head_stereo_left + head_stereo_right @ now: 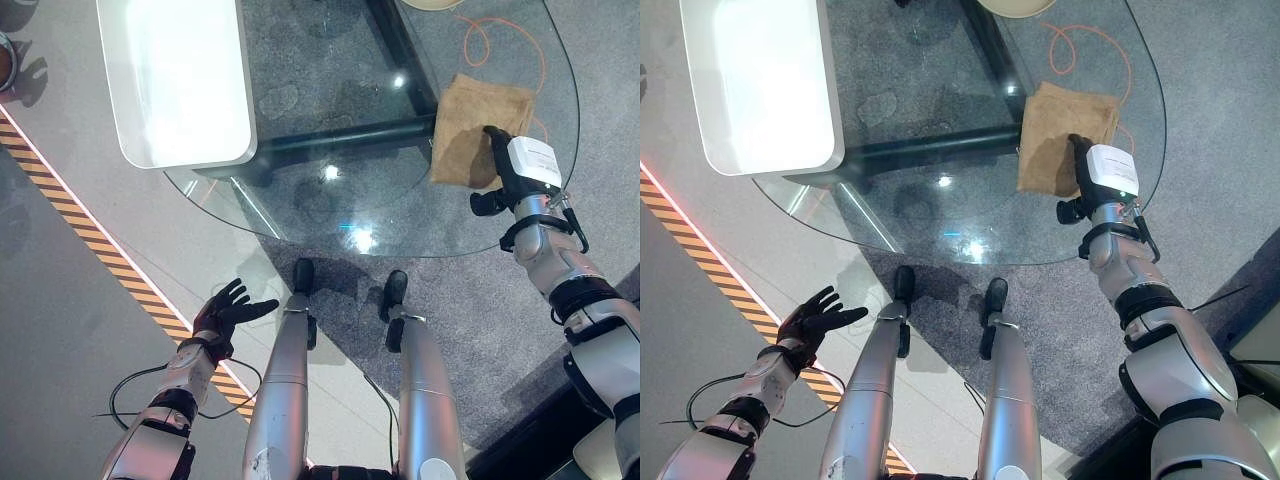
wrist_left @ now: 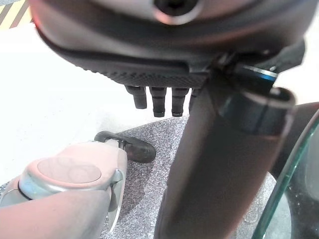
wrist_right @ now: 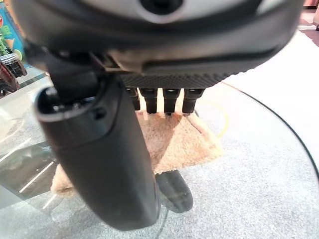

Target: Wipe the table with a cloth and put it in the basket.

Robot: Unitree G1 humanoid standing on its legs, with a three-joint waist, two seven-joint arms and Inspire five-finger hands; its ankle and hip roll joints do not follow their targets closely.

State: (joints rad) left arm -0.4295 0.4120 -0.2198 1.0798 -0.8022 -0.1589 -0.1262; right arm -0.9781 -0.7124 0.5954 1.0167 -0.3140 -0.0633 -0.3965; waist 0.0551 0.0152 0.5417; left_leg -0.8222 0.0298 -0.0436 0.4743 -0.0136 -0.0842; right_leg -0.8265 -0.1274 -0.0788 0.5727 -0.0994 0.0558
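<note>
Fingers (image 3: 164,102) on my right hand (image 1: 512,165) are held open just above the brown cloth (image 1: 475,125) on the round glass table (image 1: 330,200) rather than curling round it. From the wrist camera I see the fingertips hovering over the fuzzy fabric, thumb sticking out alongside over the glass. Cloth sits spread on the table's right side, near the rim, with my hand over its nearer edge. An orange cable (image 1: 500,35) loops on the grey carpet (image 1: 480,310) under the glass just beyond the cloth. Dark table base (image 1: 340,135) runs beneath the pane. My left hand (image 1: 228,310) hangs just off the table's near edge, out over the floor by the yellow-and-black striped tape (image 1: 90,240), fingers spread loosely and holding nothing. White rounded basket (image 1: 180,80) stands at the table's far left, partly over the glass edge. I can just make out a pale round rim (image 1: 1018,6) at the far edge, and I can't tell what it is.
</note>
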